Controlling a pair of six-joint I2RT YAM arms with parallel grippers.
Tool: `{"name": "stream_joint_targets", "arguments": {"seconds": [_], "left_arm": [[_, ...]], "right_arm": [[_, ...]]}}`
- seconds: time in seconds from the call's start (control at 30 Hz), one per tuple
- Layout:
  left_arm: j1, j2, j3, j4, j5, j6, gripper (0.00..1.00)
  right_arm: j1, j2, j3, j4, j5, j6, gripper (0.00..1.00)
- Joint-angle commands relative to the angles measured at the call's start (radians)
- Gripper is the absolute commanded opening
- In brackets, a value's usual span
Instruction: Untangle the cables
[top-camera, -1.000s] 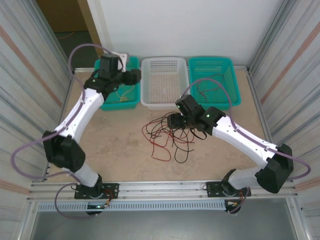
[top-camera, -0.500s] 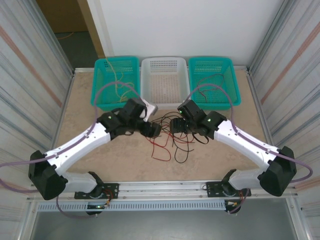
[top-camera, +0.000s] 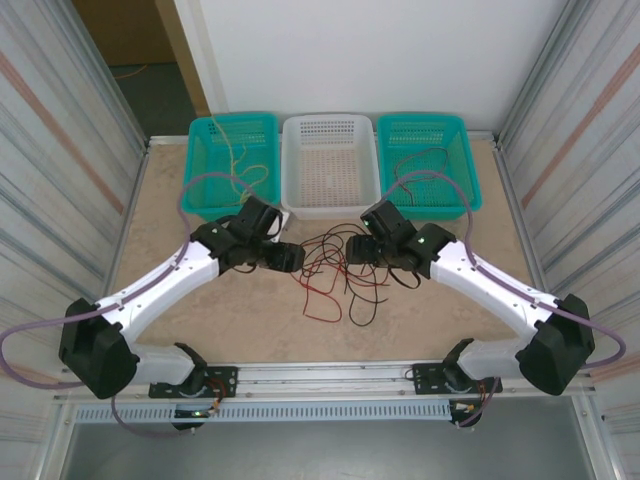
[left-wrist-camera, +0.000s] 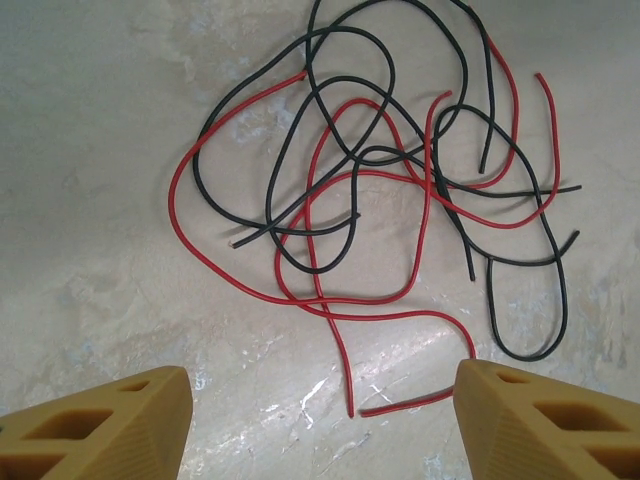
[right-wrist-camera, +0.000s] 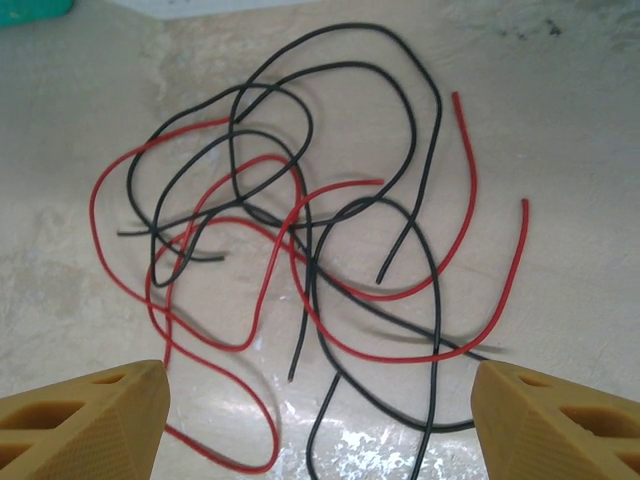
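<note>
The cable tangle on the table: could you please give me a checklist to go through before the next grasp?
1. Left gripper open and empty: ok.
2. Right gripper open and empty: ok.
3. Grippers flank the cable tangle, apart from each other: ok.
4. Strands separated: not ok, red and black cross repeatedly.
5. Free red cable end lying close to the left gripper: ok.
6. Which strand lies topmost throughout: cannot tell.

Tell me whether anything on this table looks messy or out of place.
Yes: the red and black cables lie in one tangled heap on the table, strands crossing over and under each other. The left gripper and right gripper hover open on either side. Nothing looks damaged.
</note>
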Motion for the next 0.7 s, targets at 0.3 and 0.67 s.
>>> {"name": "stream_joint_targets", "arguments": {"seconds": [0.3,0.67], "left_arm": [[0.103,0.009,-0.104,0.105,0.243,-0.089,0.57],[0.101,0.017,-0.156,0.098,0.215,-0.094,0.53]], "right_arm": [[-0.09,0.164,-0.034,-0.003,-0.08,0.049,0.63],[-0.084,0.357,-0.001,0.049,-0.05,0.092,0.37]]}}
